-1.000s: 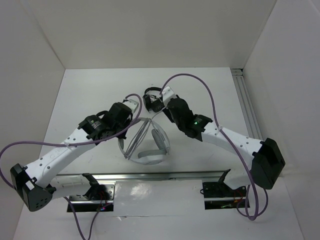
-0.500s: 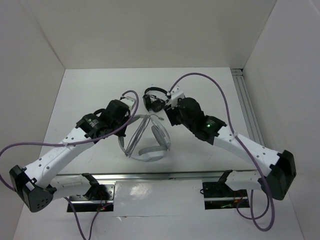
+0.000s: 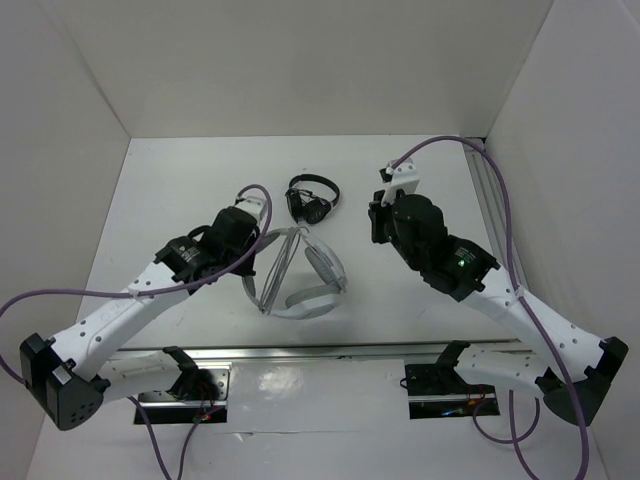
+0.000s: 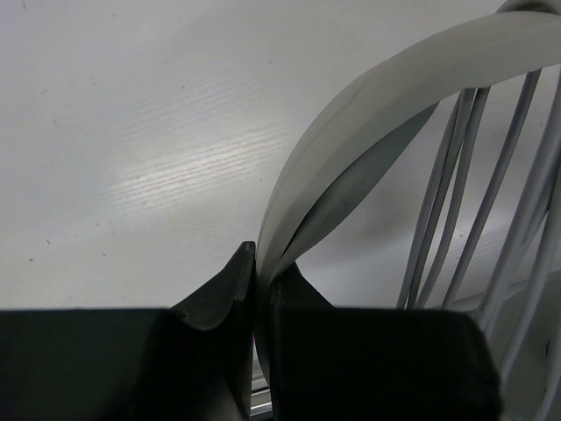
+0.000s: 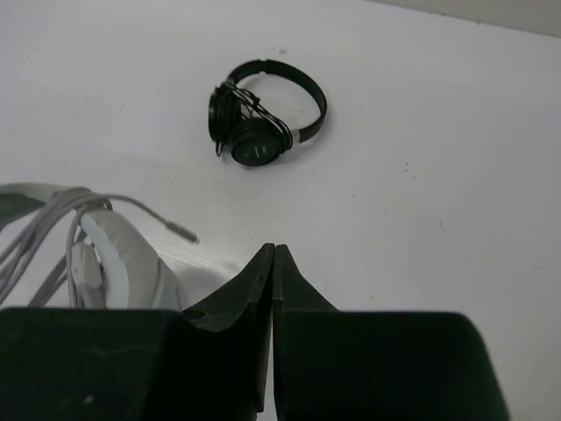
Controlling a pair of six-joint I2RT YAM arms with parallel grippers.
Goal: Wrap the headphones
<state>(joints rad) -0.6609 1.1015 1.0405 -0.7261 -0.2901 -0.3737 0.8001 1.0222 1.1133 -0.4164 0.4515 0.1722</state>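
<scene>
The light grey-white headphones (image 3: 318, 283) are held above the table centre, with the thin grey cable (image 3: 276, 262) looped several times across the headband. My left gripper (image 3: 251, 268) is shut on the headband (image 4: 377, 96); in the left wrist view the band runs between its fingertips (image 4: 263, 263), with the cable loops (image 4: 478, 193) to the right. My right gripper (image 3: 377, 216) is shut and empty, above the table to the right of the headphones. Its wrist view (image 5: 273, 254) shows a padded cup (image 5: 123, 254) and the loose cable plug (image 5: 181, 233) at lower left.
Smaller black headphones (image 3: 312, 198) lie behind the white ones; they also show in the right wrist view (image 5: 263, 118). White walls enclose the table on three sides. An aluminium rail (image 3: 497, 220) runs along the right edge and a metal rail (image 3: 320, 352) along the near edge.
My right arm has let go of the cable and swung away to the right, from beside the headphones. The headphones have shifted slightly right. My left gripper keeps its hold on the headband.
</scene>
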